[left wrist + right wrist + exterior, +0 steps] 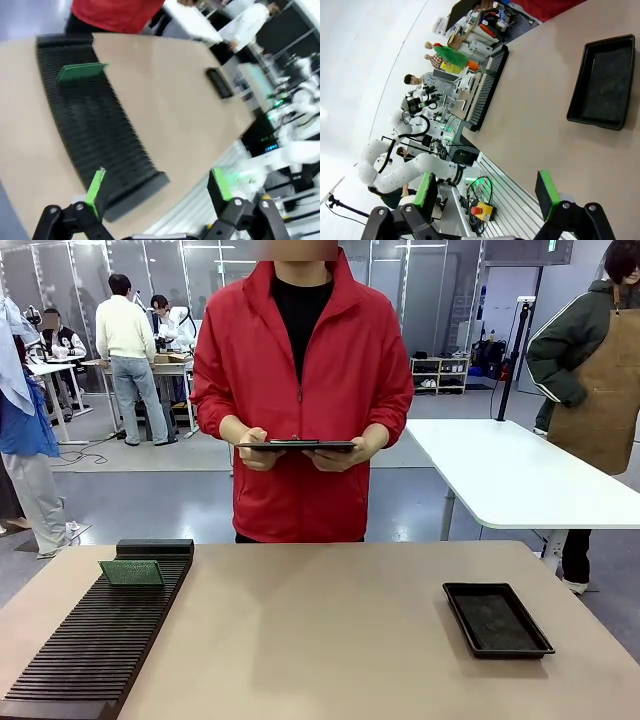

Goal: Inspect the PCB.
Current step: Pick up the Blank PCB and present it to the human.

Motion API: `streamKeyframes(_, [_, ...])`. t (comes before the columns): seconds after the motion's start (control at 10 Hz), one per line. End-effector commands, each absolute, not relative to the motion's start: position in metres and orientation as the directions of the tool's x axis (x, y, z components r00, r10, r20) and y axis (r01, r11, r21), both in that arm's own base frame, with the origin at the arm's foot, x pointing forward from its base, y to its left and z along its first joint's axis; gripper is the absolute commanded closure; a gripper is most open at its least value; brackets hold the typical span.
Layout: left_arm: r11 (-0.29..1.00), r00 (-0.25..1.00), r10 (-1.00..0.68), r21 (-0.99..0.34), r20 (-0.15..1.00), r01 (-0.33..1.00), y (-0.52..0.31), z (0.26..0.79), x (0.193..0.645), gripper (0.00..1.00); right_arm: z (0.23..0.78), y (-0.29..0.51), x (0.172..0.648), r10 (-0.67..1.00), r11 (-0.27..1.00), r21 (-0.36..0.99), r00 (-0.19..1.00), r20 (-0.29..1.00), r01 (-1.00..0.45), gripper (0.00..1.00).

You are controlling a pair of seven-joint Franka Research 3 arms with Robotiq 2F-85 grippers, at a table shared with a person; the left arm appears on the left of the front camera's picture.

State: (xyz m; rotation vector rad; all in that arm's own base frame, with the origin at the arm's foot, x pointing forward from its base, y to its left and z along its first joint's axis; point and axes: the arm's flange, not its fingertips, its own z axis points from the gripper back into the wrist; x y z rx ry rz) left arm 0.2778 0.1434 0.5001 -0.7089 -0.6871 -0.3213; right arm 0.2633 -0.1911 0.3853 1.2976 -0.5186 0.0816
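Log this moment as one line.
PCB: on rack, far end | tray: right side | left gripper: open, free | right gripper: open, free | person: holding tablet

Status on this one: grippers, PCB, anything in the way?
Left gripper open, empty. Right gripper open, empty. PCB on the slotted rack, untouched. Nothing blocking it; person across holds a tablet.

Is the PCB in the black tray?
No. The PCB sits on the ribbed black rack at the table's left side, well apart from the black tray on the right.
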Motion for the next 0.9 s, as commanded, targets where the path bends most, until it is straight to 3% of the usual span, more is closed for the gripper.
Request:
streamKeyframes(0.0, [0.861, 0.733, -0.340, -0.118, 0.590, 0.494, 0.070, 0.495, 0.313, 0.00, 0.386, -0.192, 0.263, -0.232, 0.272, 0.896, 0.880, 0.414, -0.350, 0.00])
streamKeyframes(0.1, [0.806, 0.686, -0.473, -0.044, 0.553, 0.591, 0.037, 0.492, 0.339, 0.00, 0.386, -0.192, 0.263, -0.232, 0.272, 0.896, 0.880, 0.414, -0.350, 0.00])
streamKeyframes(0.5, [0.680, 0.574, -0.723, 0.253, 0.384, 0.688, -0.020, 0.476, 0.402, 0.00, 0.386, -0.192, 0.263, -0.232, 0.272, 0.896, 0.880, 0.414, -0.350, 0.00])
streamKeyframes(0.8, [0.637, 0.541, -0.757, 0.230, 0.365, 0.736, -0.025, 0.457, 0.422, 0.00, 0.386, -0.192, 0.263, -0.232, 0.272, 0.896, 0.880, 0.414, -0.350, 0.00])
